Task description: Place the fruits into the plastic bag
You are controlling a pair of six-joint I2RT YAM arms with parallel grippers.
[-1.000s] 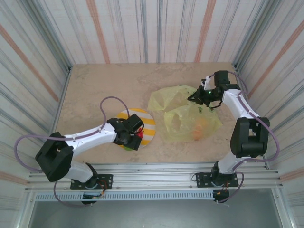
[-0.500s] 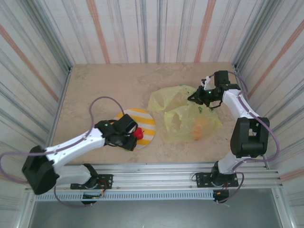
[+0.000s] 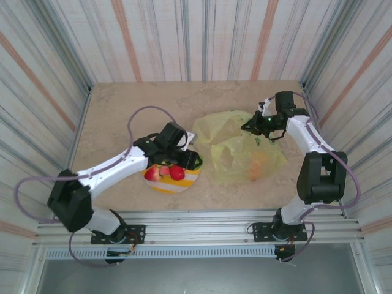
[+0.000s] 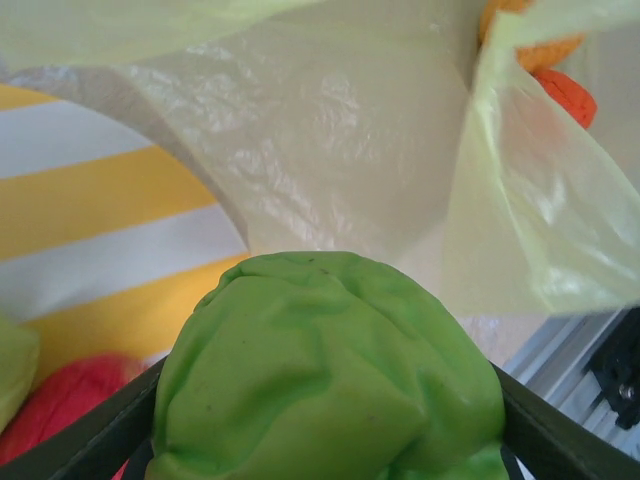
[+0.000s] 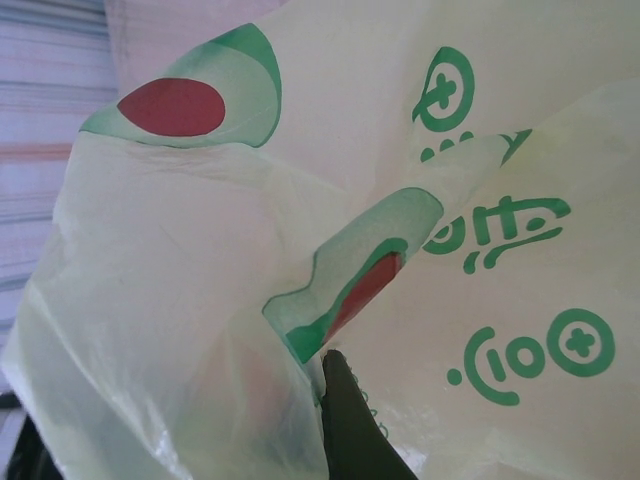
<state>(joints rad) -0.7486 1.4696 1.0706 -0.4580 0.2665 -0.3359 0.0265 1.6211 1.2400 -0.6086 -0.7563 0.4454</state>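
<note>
Yellow-and-white striped plate [image 3: 168,185]: left of centre on the desk [image 3: 122,110], bearing red fruits [image 3: 177,173]. Left end effector [image 3: 186,158]: over the plate's far edge, clamped on a green fruit [image 4: 330,360], a finger at each flank. Plastic bag [image 3: 233,131]: translucent yellow, crumpled just right of the plate, with an orange fruit [image 3: 260,164] showing through the film. Right end effector [image 3: 253,126]: pressed together on a fold at the bag's far rim, holding the mouth up. Handling: carry the green fruit over the raised opening, clear of the film, and release low so nothing rolls out. Markings: green ringed symbols and red ovals edged in green; no readable words.
</note>
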